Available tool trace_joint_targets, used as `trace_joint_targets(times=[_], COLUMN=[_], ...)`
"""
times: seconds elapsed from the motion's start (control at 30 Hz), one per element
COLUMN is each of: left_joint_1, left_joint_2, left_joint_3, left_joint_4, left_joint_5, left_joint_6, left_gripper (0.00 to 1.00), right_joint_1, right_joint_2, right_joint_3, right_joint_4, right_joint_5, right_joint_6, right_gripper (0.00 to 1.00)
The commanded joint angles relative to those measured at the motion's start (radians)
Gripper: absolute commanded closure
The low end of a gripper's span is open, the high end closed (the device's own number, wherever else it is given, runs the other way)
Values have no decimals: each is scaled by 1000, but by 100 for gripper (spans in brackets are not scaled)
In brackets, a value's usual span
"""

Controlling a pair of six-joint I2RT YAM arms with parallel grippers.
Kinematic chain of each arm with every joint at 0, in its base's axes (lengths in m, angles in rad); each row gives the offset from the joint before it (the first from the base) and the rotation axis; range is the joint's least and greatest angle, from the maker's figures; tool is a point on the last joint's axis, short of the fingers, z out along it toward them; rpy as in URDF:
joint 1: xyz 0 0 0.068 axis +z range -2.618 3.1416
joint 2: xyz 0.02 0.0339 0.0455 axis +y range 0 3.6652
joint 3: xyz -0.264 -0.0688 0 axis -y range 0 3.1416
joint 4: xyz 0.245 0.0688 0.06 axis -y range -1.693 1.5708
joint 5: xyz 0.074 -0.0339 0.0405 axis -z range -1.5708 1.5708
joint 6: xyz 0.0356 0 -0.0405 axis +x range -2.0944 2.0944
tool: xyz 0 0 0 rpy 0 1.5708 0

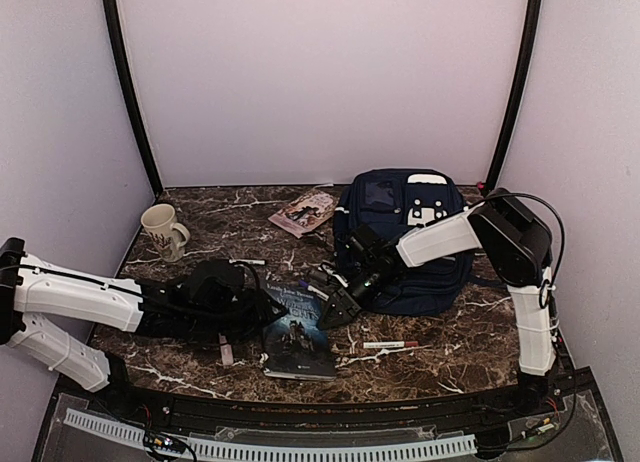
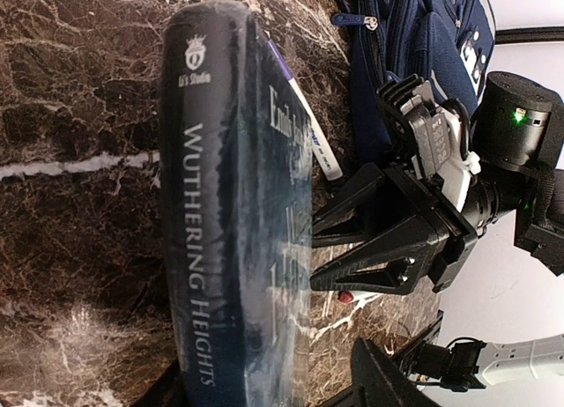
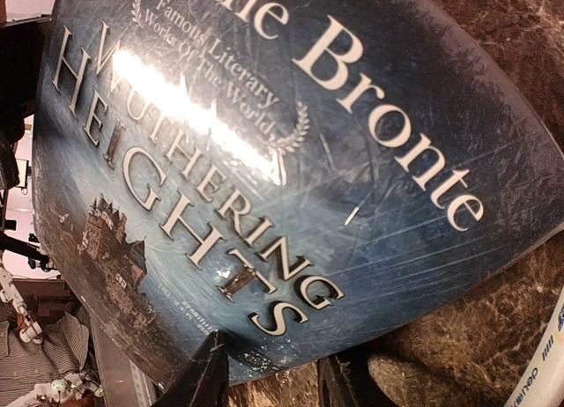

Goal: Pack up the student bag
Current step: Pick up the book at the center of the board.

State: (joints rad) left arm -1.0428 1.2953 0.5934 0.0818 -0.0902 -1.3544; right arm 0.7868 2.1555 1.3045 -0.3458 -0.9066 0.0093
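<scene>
The navy student bag (image 1: 412, 237) lies at the back right, and its zip pocket shows in the left wrist view (image 2: 414, 37). A dark blue book, "Wuthering Heights" (image 1: 298, 334), is tilted up off the table in front of it, spine towards the left wrist camera (image 2: 229, 231). My left gripper (image 1: 258, 320) is open at the book's left edge, with a finger (image 2: 383, 376) on either side of the book's end. My right gripper (image 1: 332, 310) is open at the book's right edge (image 2: 315, 253). In the right wrist view its fingers (image 3: 207, 372) straddle the cover's edge (image 3: 291, 204).
A mug (image 1: 162, 230) stands at the back left and a booklet (image 1: 303, 212) lies beside the bag. A pen (image 2: 308, 129) lies along the book. A red-capped marker (image 1: 390, 344) lies right of the book, a pink item (image 1: 226, 352) left of it.
</scene>
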Motion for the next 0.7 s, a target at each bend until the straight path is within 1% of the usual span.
trace_joint_targets(times=[0.0,0.07,0.23,0.37,0.57,0.67], left_joint_1=[4,4,5,4,4,6], left_joint_2=[-17,-28,-65,-101,-167,-183], left_joint_3=[19,10,-23,-30,-26,-23], left_joint_4=[87,88,100,87,49,36], left_joint_5=[26,24,12,-5,-49,-54], left_joint_6=[7,1,-14,-16,10,25], left_gripper=[46,49,63,68,78,82], right_joint_1=[11,9,8,6,3,-1], right_joint_2=[122,125,123,93,-39,-130], right_joint_3=[-65,-64,-64,-66,-65,-55], right_joint_4=[-117,-118,-121,-122,-137,-161], right_joint_5=[307,306,299,292,210,204], right_joint_6=[-14,-16,-15,-14,-57,-99], right_gripper=[63,63,63,63,61,59])
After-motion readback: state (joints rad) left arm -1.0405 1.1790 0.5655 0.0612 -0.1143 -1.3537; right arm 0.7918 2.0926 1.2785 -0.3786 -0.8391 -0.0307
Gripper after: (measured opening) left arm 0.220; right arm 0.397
